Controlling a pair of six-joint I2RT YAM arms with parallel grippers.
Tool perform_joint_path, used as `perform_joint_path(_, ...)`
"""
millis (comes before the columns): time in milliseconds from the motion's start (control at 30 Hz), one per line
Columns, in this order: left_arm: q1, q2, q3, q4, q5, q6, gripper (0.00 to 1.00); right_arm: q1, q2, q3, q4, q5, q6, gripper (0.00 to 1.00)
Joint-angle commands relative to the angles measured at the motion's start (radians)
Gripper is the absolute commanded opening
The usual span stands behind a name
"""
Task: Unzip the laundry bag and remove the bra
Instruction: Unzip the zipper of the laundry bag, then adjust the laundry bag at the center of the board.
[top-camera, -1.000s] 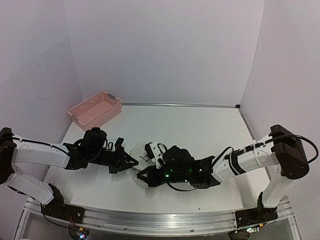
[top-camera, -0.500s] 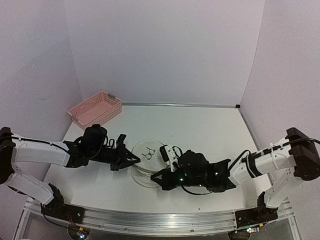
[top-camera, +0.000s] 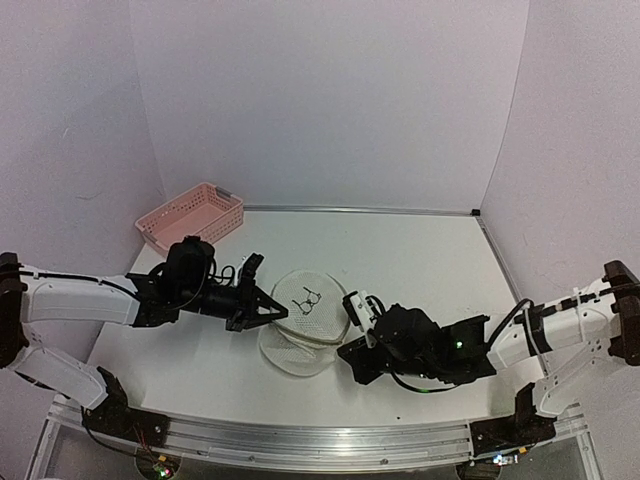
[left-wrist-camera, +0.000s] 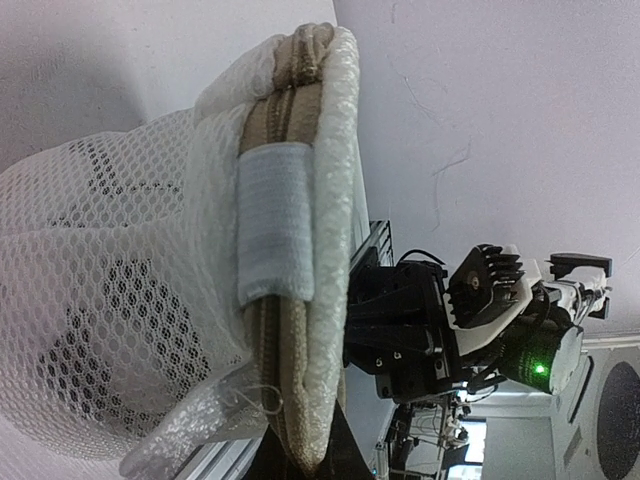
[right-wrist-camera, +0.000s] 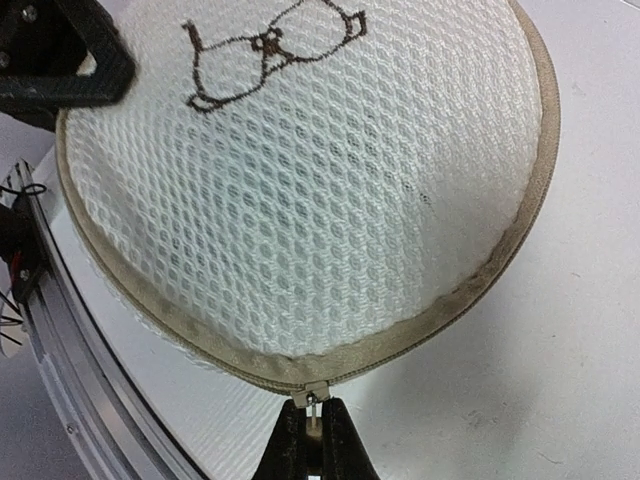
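Well, the laundry bag (top-camera: 300, 318) sits mid-tabletop (top-camera: 420, 250), tipped up, its left rim seemingly clamped in the left claw (top-camera: 268, 312). The right claw (right-wrist-camera: 315, 425), at the near-right rim, is pinched shut on the zip pull (right-wrist-camera: 313, 396). From there the zip curves away on both sides, the bag lying to the claw's left. I can't make out the bra.

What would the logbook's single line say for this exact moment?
left gripper: clamps laundry bag rim | right gripper: pinches zip pull | zip: partly open | bra: not out
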Motion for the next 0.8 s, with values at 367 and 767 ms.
perform_joint_path(367,0.012,0.142,0.273,-0.069,0.065,0.217,0.0,0.121,-0.025,-0.028,0.021,0.083,-0.095,0.0)
perform_joint_path(767,0.015,0.314,0.581,-0.437,-0.096,0.444,0.15,0.125,0.159,0.142,0.131,0.152,-0.008,0.0)
